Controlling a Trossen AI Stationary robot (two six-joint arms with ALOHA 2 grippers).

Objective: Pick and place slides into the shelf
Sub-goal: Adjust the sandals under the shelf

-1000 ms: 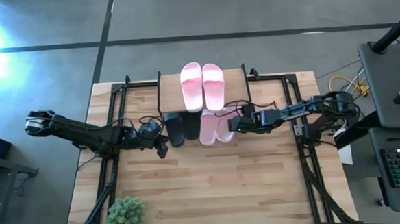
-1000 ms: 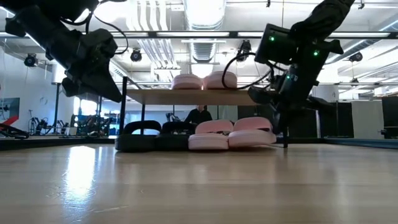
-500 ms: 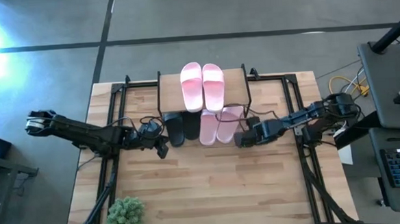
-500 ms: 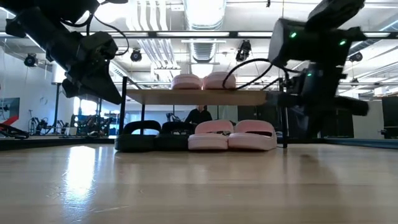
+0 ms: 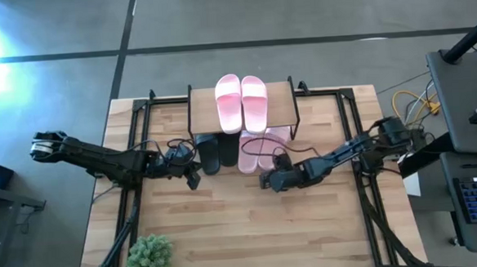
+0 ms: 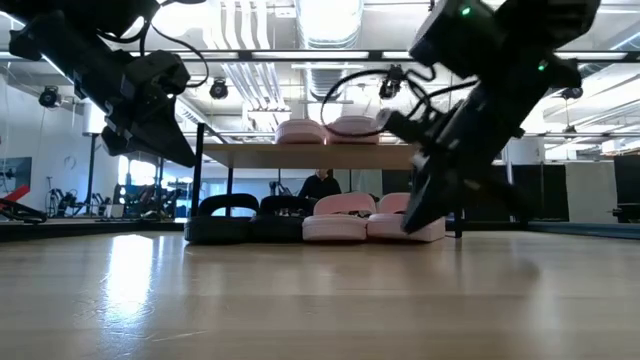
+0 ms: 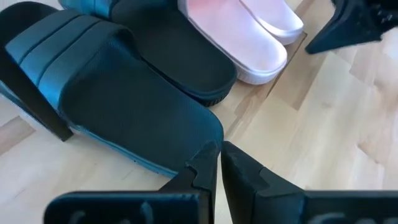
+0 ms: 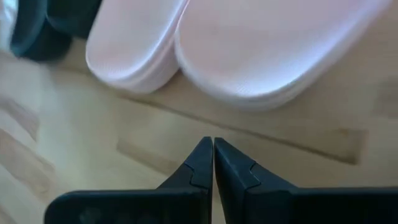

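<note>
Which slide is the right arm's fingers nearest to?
Find the small shelf at the table's far edge. Four slides sit under it: two black, two pink. It is the outer pink slide, on the right arm's side, farthest from the black pair.

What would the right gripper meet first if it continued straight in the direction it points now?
Probably the table top in front of the pink slides; the right gripper, jaws shut, points down at it.

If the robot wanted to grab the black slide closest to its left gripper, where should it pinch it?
Probably the heel end of the black slide. That end sticks out from under the shelf toward the left gripper, which is shut just in front of it. Coming in level from the table's open side looks best, since the strap sits under the board.
</note>
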